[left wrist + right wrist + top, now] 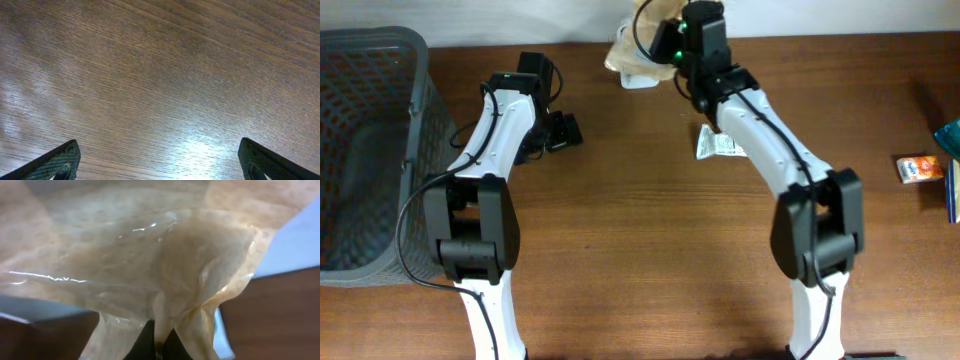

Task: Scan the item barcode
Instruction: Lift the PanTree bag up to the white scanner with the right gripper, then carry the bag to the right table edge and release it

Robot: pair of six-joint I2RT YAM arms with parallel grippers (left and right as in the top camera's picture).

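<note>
My right claw (159, 342) is pinched shut on a fold of a thin, see-through tan bag (150, 265). Its two dark tips meet at the bottom of the wrist view with the film crumpled between them. The bag fills nearly all of that view, and I see only creases and streaks of glare on it. I can make out no label or barcode from here.

In the overhead view the bag (632, 58) is at the far edge of the table (650, 250), about midway across and partly past the wood. The right wrist covers part of it, and the claw holds it up clear of the surface. Just below it a small white packet (718, 146) lies flat on the wood, right beside the right forearm and partly tucked under it.

Well off to the right a little orange carton (920, 168) lies near the table's end, with something teal (950, 135) cut off by the frame beside it.

My left claw (160, 162) stands wide open with nothing between its fingers (55, 165), only bare wood grain and a bright reflection under it. It is well apart from the bag, on the left half of the table. A grey mesh basket (415, 60) stands at the table's left end, close to the left arm.
</note>
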